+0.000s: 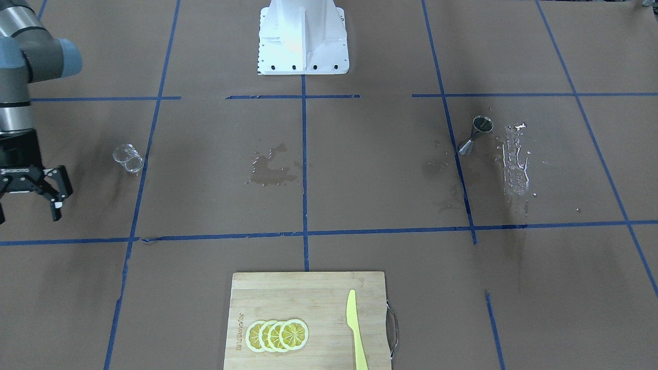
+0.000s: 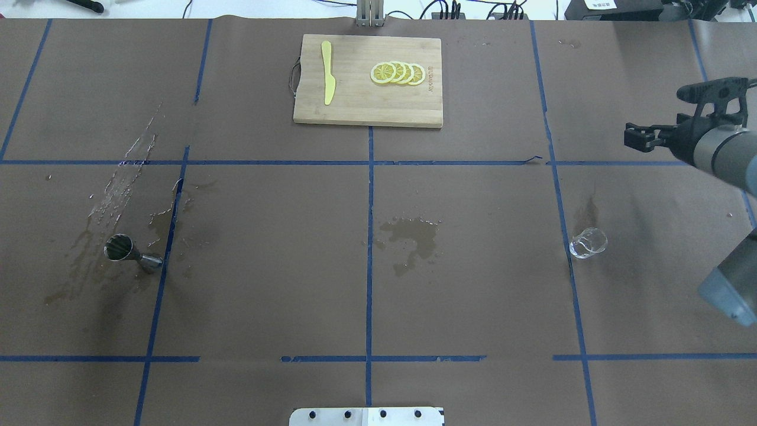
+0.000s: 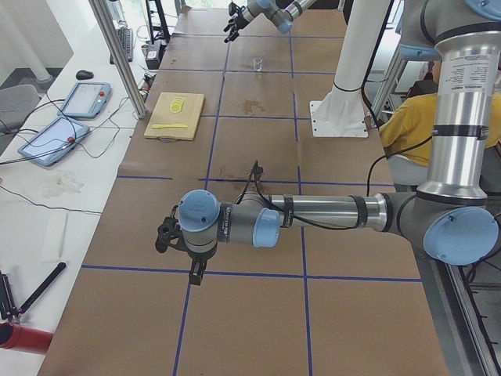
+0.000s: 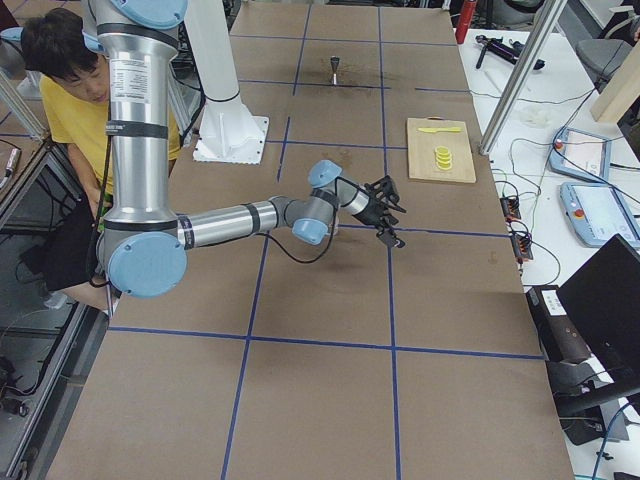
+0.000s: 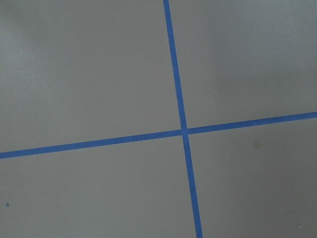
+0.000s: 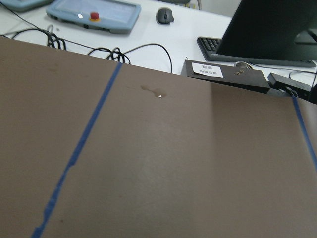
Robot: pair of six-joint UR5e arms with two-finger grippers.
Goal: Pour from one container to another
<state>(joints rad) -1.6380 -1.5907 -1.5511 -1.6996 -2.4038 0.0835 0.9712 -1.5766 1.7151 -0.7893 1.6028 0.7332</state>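
Note:
The clear glass cup (image 1: 128,158) stands on the brown paper on the robot's right side, also seen as the glass cup (image 2: 588,242). The steel jigger (image 1: 475,134) stands far across on the robot's left side, seen too as the jigger (image 2: 131,251), beside wet streaks. My right gripper (image 1: 28,205) hovers open and empty, beyond the cup and further out toward the table's end; it also shows as the right gripper (image 2: 653,112). My left gripper (image 3: 176,251) shows only in the exterior left view, low over the table's left end, open and empty.
A wooden cutting board (image 1: 308,288) with lemon slices (image 1: 277,335) and a yellow knife (image 1: 355,329) lies at the far edge. A wet stain (image 1: 270,167) marks the middle. The white robot base (image 1: 302,36) stands centrally. A person in yellow (image 4: 60,90) sits behind the robot.

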